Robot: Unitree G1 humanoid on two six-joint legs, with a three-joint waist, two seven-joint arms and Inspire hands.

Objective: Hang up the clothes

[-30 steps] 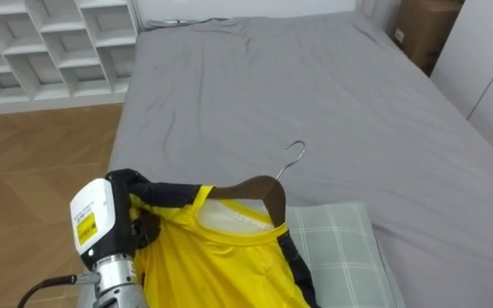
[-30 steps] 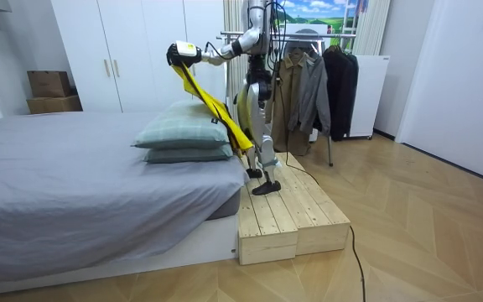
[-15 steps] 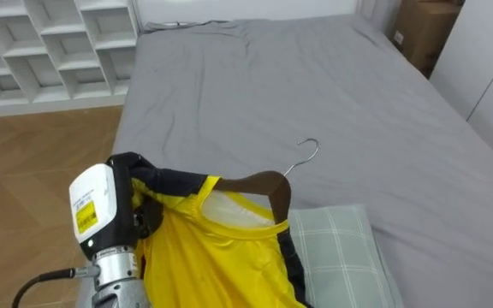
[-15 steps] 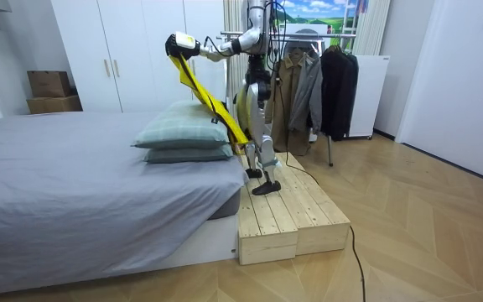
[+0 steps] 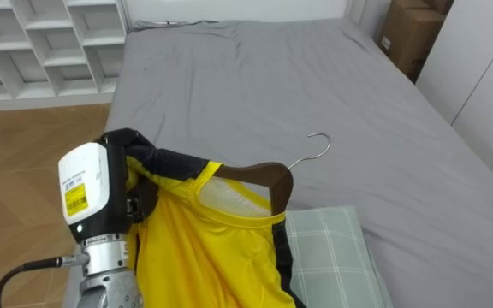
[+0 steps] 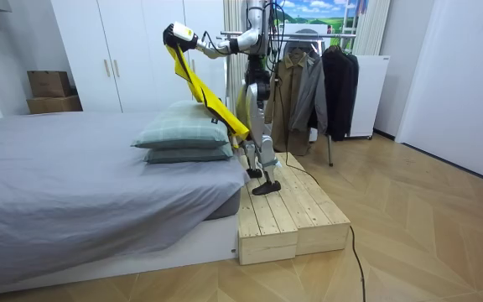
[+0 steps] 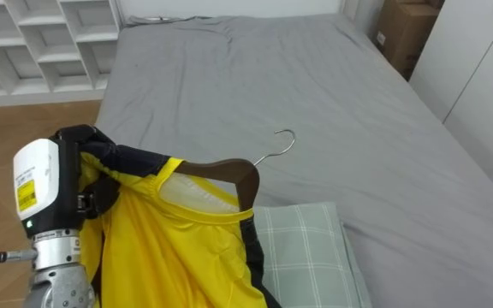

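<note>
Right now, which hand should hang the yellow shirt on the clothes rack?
Left: the left hand grips the yellow shirt on its brown wooden hanger, held up above the green checked pillow.

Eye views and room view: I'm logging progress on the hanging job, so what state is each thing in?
Shirt: on the hanger, held up above the bed.
Hanger: inside the shirt's neck, hook free.
Left hand: fingers shut on the shirt's shoulder.
Pillows: stacked on the bed.
Wardrobe doors: shut.
Coats: hanging up.
</note>
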